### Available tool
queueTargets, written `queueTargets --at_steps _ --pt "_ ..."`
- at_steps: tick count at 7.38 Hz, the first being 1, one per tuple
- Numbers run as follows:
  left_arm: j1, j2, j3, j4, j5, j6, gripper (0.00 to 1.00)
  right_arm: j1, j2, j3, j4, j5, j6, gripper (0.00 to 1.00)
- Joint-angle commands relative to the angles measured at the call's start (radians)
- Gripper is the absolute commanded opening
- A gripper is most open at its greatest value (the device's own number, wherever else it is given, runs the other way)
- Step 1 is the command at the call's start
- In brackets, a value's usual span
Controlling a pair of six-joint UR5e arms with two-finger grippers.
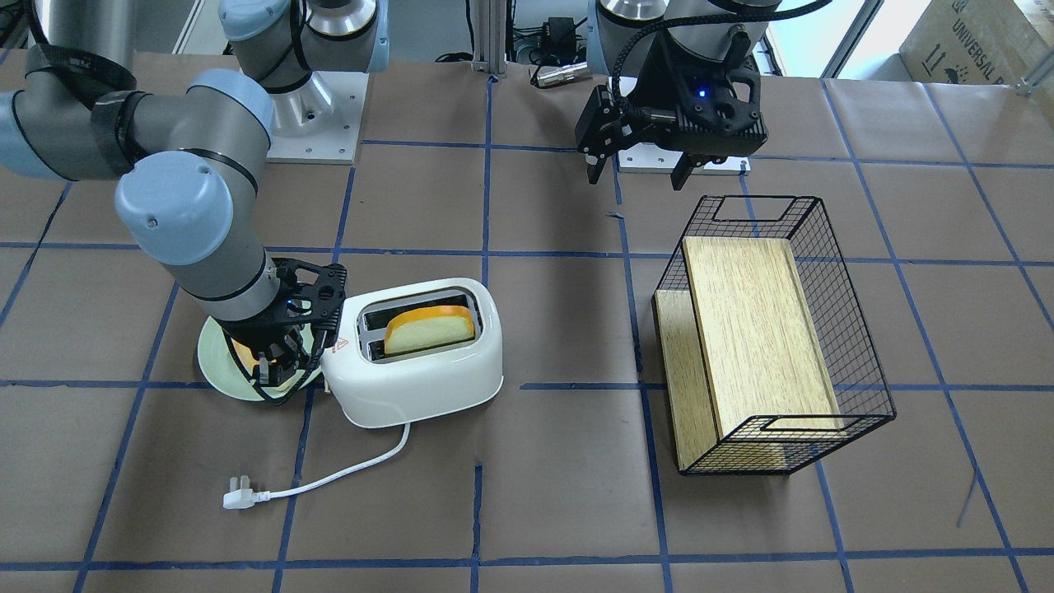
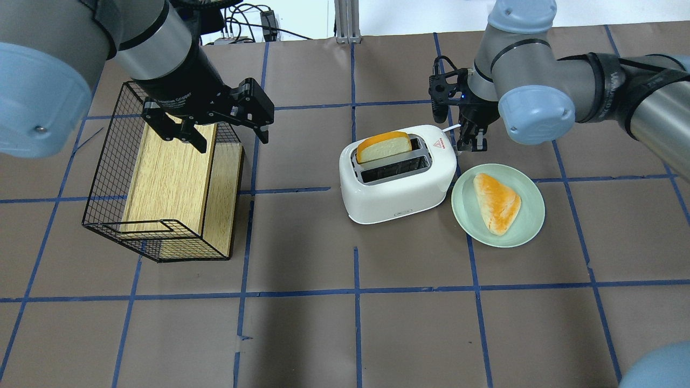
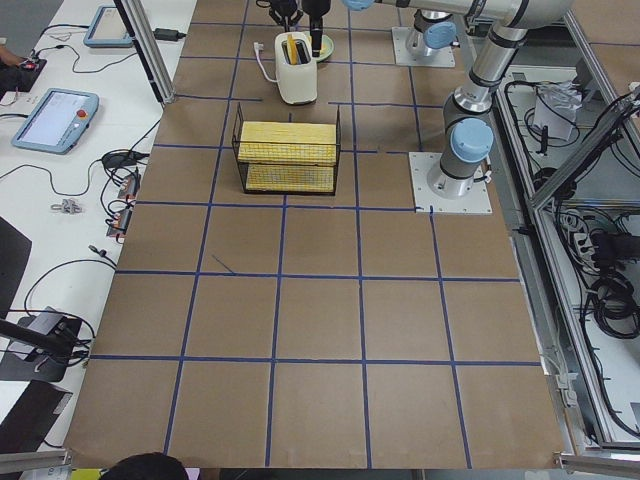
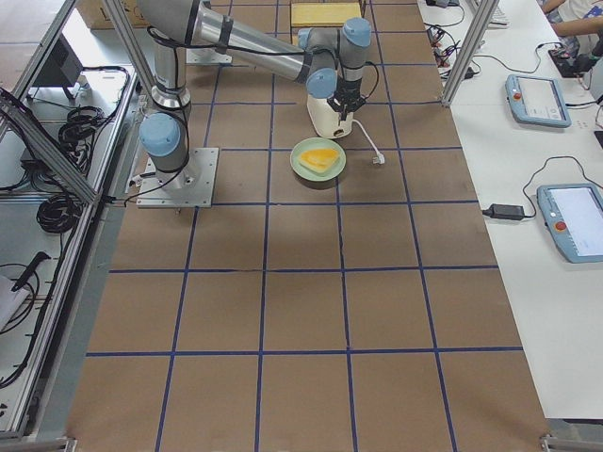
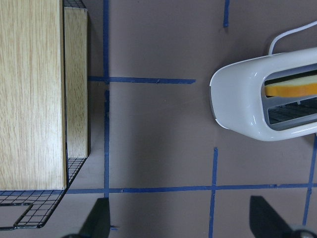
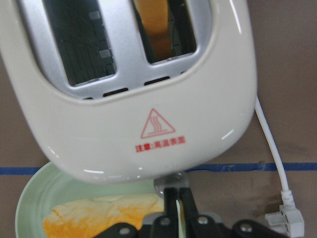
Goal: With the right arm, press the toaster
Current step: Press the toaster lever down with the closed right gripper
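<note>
The white rounded plastic two-slot toaster (image 2: pixel 399 183) stands near the middle of the brown paper-covered table (image 2: pixel 345 334). Its red-triangle end faces the pale-green round plate (image 2: pixel 531 221) just beside it. That end face is mostly hidden. In the front-facing view the black two-finger right gripper (image 1: pixel 278 380) hangs in front of it and also covers most of the plate, and from overhead the toaster's own top blocks it. Only the right wrist camera shows a small grey round knob (image 6: pixel 171 182) peeping out under the toaster's edge. The gripper's fingers (image 6: pixel 186 206) sit just below the knob, drawn together with a mere sliver between them; whether they touch it cannot be told. An orange-crusted bread slice (image 2: pixel 384 146) sticks up from one slot, its lower part out of sight. A triangular golden pastry (image 2: pixel 497 202) lies on the plate. The white cord (image 1: pixel 346 471) ends in a plug (image 1: pixel 235 499) on the table. Well apart, the left gripper (image 2: pixel 232 137) hovers with fingers spread wide beside a black wire basket (image 2: pixel 108 161), which stands upright with a light wooden board (image 2: pixel 161 178) inside.
</note>
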Motion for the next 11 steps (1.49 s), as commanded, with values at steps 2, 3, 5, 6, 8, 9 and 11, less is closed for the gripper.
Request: queueTargets --at_steps 2,3,5,6,8,9,11 --pt "0.0 0.0 0.0 0.0 0.0 0.0 1.0 0.001 0.028 0.004 -0.022 0.001 -0.002 0.17" --pt "0.0 0.0 0.0 0.0 0.0 0.0 1.0 0.001 0.031 0.02 -0.03 0.0 -0.003 0.17" --pt "0.0 0.0 0.0 0.0 0.0 0.0 1.0 0.001 0.031 0.069 -0.099 0.0 -0.002 0.18" --pt "0.0 0.0 0.0 0.0 0.0 0.0 1.0 0.001 0.031 0.075 -0.108 0.0 0.0 0.18" --pt "0.0 0.0 0.0 0.0 0.0 0.0 1.0 0.001 0.028 0.069 -0.108 -0.002 0.011 0.18" --pt "0.0 0.0 0.001 0.0 0.0 0.0 1.0 0.001 0.022 0.058 -0.107 0.001 0.012 0.18" --pt "0.0 0.0 0.0 0.0 0.0 0.0 1.0 0.01 -0.021 -0.015 0.004 0.0 0.083 0.18"
